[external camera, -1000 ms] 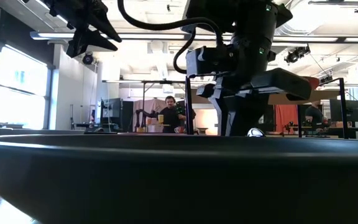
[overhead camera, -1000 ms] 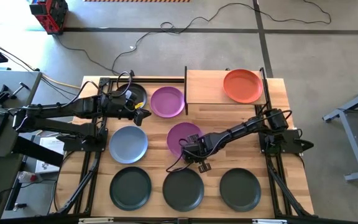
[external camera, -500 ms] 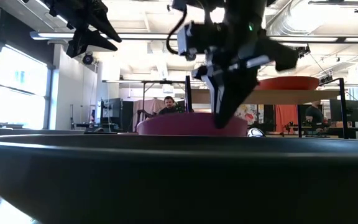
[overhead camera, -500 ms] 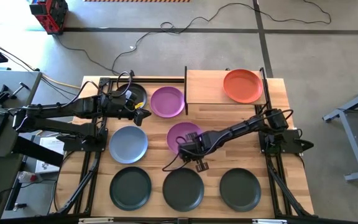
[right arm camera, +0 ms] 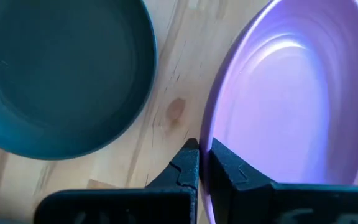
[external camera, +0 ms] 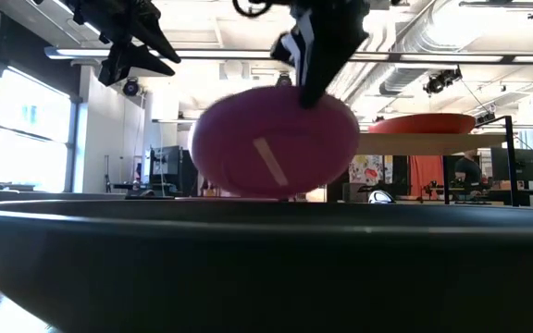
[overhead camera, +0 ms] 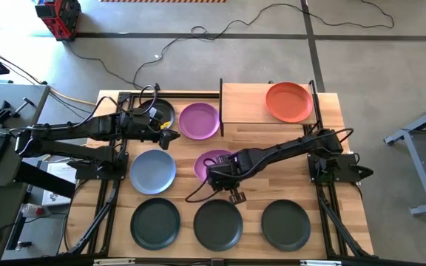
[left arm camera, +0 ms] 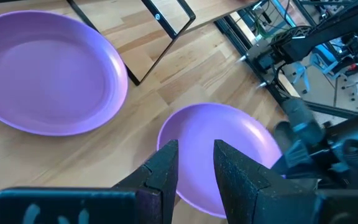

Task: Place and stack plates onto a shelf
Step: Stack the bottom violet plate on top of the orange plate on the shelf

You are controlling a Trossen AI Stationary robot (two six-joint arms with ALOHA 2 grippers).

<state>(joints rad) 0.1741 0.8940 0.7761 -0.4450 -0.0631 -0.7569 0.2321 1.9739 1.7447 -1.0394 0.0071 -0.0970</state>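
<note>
My right gripper [overhead camera: 221, 176] is shut on a purple plate [overhead camera: 211, 163] in the middle of the table, and the plate hangs tipped below it [external camera: 276, 143], underside toward the near edge. My left gripper [overhead camera: 170, 136] waits open above the far left, over bare wood, fingers empty [left arm camera: 195, 163]. A second purple plate [overhead camera: 199, 120] lies flat on the table beside the shelf [overhead camera: 246, 103]. An orange-red plate [overhead camera: 289, 101] rests on the shelf board. A pale blue-grey plate [overhead camera: 152, 171] and three dark plates [overhead camera: 218, 224] lie flat toward the near edge. My right gripper pinches the purple plate's rim [right arm camera: 212, 132] between its two fingers, one on the inside and one on the underside. The fingers come from above, pointing steeply down. The held rim is uppermost and the plate hangs tilted; a dark plate's rim hides whether its low edge is clear.
Another dark plate [overhead camera: 159, 111] lies at the far left, partly under my left arm. Thin black rods [overhead camera: 221, 107] frame the shelf's sides. The left half of the shelf board is bare. A dark plate [right arm camera: 61, 74] lies close beside the held one.
My right gripper has risen with the purple plate. The plate lay flat on the table a second ago; its gripped rim has come up and it now hangs tipped, underside toward the near edge.
</note>
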